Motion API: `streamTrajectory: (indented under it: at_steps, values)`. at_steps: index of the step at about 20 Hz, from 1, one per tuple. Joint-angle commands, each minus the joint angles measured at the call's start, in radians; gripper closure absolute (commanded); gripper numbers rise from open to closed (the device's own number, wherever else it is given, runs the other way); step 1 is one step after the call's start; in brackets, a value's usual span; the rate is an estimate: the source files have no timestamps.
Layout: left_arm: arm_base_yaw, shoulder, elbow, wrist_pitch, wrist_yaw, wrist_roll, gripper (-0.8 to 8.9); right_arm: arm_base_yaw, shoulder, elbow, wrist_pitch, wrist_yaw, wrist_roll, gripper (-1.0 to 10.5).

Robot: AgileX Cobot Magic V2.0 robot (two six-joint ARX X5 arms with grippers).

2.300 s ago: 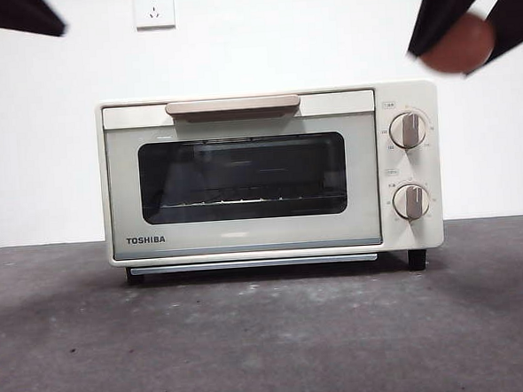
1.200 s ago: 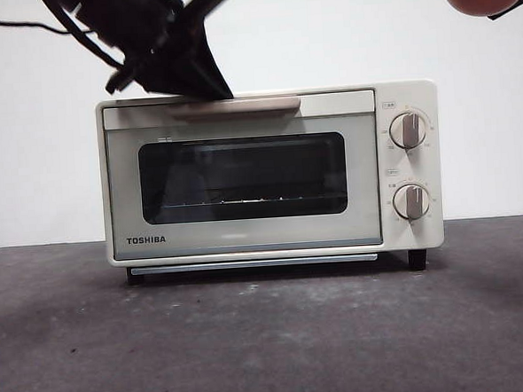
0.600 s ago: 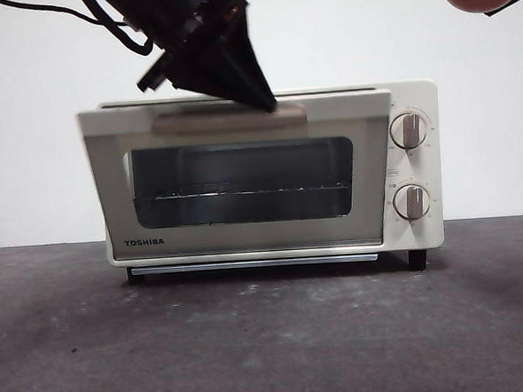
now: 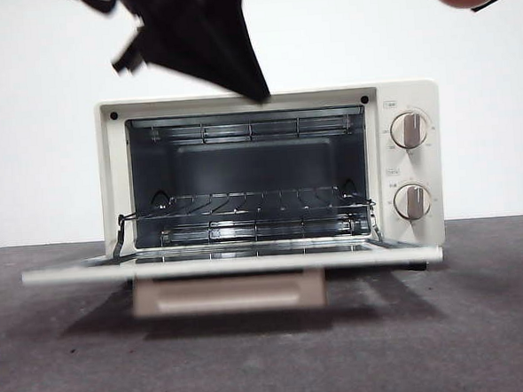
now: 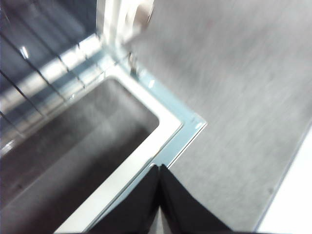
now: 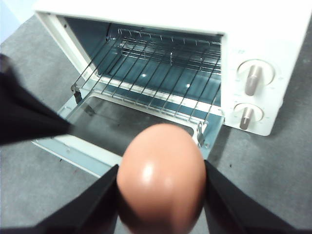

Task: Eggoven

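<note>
the door (image 4: 230, 264) of the oven (image 4: 399, 94) now lies fully open and flat, while half a second ago it was only tilted forward. the wire rack (image 4: 244, 204) inside is free to see, so the way for the egg (image 6: 161, 178) is open; putting it in is probably the next step.

the left hand (image 4: 257, 94) has let go of the handle (image 4: 227, 293) and hangs just above the top edge of the oven. in its wrist view the two jaws meet in one point, pressed together on nothing.

the right hand (image 6: 161, 195) holds the egg between its jaws, high and to the side of the oven, above the open door in its own view.

the left wrist view is blurred. the front view cuts off most of the egg at the top corner. the handle under the door looks soft and unclear. the surface (image 4: 484, 342) is grey.
</note>
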Motion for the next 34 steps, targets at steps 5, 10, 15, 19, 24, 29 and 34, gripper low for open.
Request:
streamTrajectory:
  at_steps: [5, 10, 15, 19, 24, 29, 34]
  values:
    - [0.129, -0.274, 0.017, -0.069, -0.013, -0.015, 8.06, 0.009, 0.187, 0.017, 0.161, -0.066, -0.006, 9.4]
    - [0.309, -0.51, -0.011, -0.229, -0.013, 0.012, 8.07, 0.009, 0.407, 0.018, 0.354, -0.081, -0.005, 9.4]
    - [0.408, -0.717, -0.148, -0.303, 0.007, 0.008, 8.07, -0.009, 0.612, 0.018, 0.533, -0.065, -0.005, 9.4]
    - [0.412, -0.837, -0.245, -0.349, 0.026, -0.035, 8.07, -0.032, 0.705, 0.018, 0.626, -0.04, -0.005, 9.4]
    - [0.411, -0.874, -0.264, -0.356, 0.026, -0.062, 8.07, -0.053, 0.75, 0.018, 0.719, -0.024, -0.005, 9.4]
    - [0.411, -0.871, -0.264, -0.353, 0.026, -0.062, 8.07, -0.058, 0.798, 0.033, 0.75, -0.025, -0.004, 9.4]
    - [0.412, -0.869, -0.264, -0.35, 0.026, -0.061, 8.07, -0.058, 0.814, 0.035, 0.782, -0.026, 0.013, 9.4]
